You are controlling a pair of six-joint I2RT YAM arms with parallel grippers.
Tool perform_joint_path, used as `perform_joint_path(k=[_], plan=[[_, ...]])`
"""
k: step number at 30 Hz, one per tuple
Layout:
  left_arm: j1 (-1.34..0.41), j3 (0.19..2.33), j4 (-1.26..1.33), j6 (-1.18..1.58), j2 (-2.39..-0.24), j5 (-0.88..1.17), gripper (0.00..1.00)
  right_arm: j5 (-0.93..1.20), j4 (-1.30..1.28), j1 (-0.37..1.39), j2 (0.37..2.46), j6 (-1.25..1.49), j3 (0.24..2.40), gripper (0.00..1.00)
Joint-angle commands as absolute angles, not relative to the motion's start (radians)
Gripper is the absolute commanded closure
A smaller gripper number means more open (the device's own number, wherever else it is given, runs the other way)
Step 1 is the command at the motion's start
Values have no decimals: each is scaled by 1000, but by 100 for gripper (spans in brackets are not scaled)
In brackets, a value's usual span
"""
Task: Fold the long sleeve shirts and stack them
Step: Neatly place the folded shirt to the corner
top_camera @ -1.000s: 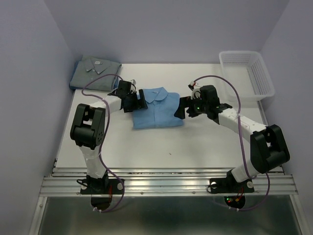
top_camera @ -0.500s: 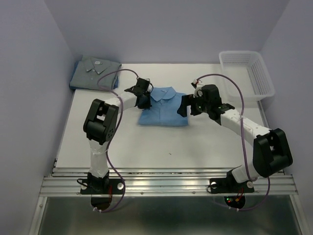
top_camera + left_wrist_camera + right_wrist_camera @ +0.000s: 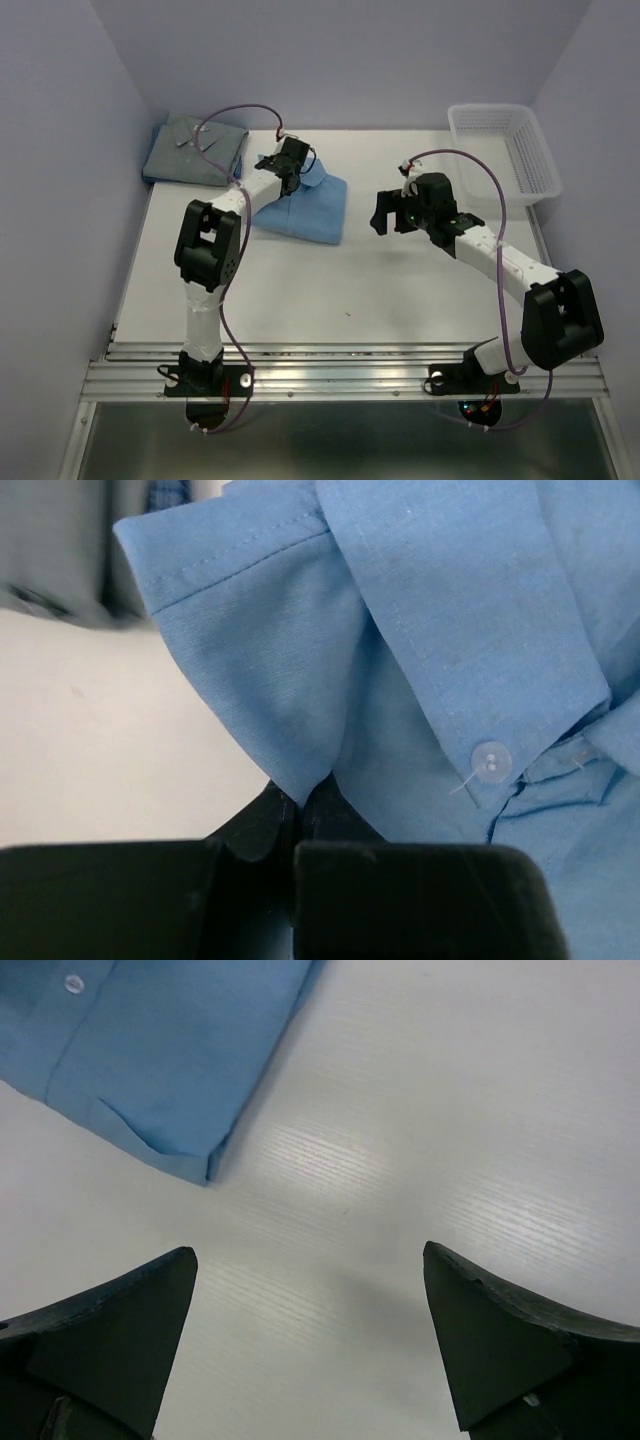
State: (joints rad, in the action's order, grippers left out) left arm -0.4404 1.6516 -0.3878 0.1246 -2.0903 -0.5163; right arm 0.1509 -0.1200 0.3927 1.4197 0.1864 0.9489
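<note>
The light sky-blue long sleeve shirt lies folded at the back left of the table, slightly askew. My left gripper is shut on a pinch of its cloth beside the collar, close to a white button. The duller grey-blue shirt lies folded in the back left corner, and its edge shows in the left wrist view. My right gripper hangs open over bare table to the right of the blue shirt, with nothing between its fingertips.
A white mesh basket stands at the back right corner. Lilac walls close in the left, right and back sides. The white tabletop ends at a metal rail by the arm bases.
My left gripper shut on the blue shirt near its collar and dragged it back and left toward the grey-blue shirt. The right gripper stayed open and now stands apart from the shirt.
</note>
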Motion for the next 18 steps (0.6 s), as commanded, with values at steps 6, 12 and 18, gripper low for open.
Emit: perform_joint_path(k=[6, 12, 18], plan=[[-358, 1680, -137, -371, -1902, -671, 100, 78, -91, 393, 1391, 158, 933, 0], [-247, 1824, -123, -508, -1894, -580, 100, 45, -90, 393, 1396, 150, 931, 0], [-184, 1940, -129, -612, -1934, -502, 100, 22, -89, 393, 1396, 146, 933, 0]])
